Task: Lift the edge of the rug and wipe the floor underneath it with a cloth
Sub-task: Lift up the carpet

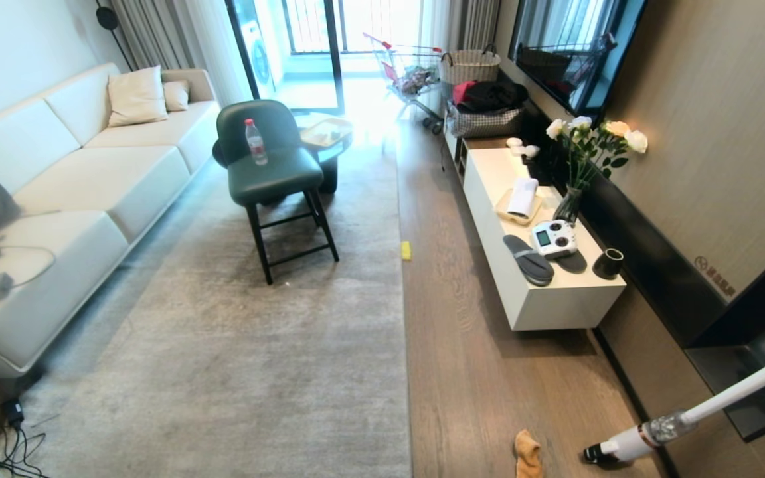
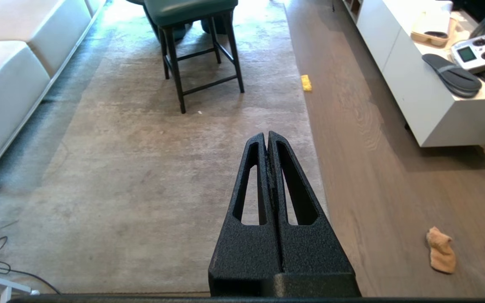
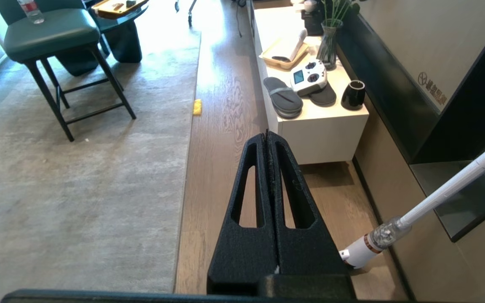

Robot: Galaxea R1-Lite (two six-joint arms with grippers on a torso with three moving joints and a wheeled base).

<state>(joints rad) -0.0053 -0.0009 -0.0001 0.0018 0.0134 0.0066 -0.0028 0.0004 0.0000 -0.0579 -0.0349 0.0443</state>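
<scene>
Floor (image 2: 377, 176): cloth (image 2: 440, 250) beside left hand (image 2: 267, 135).

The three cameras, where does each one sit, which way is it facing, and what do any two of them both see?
Head view: high, looking forward and down the room over the rug edge and floor; no arm shows.
Left wrist view: behind the shut left gripper, facing the rug, with the cloth aside.
Right wrist view: behind the shut right gripper, facing the floor beside the white cabinet.
Shared: both wrist views show the yellow block.
</scene>
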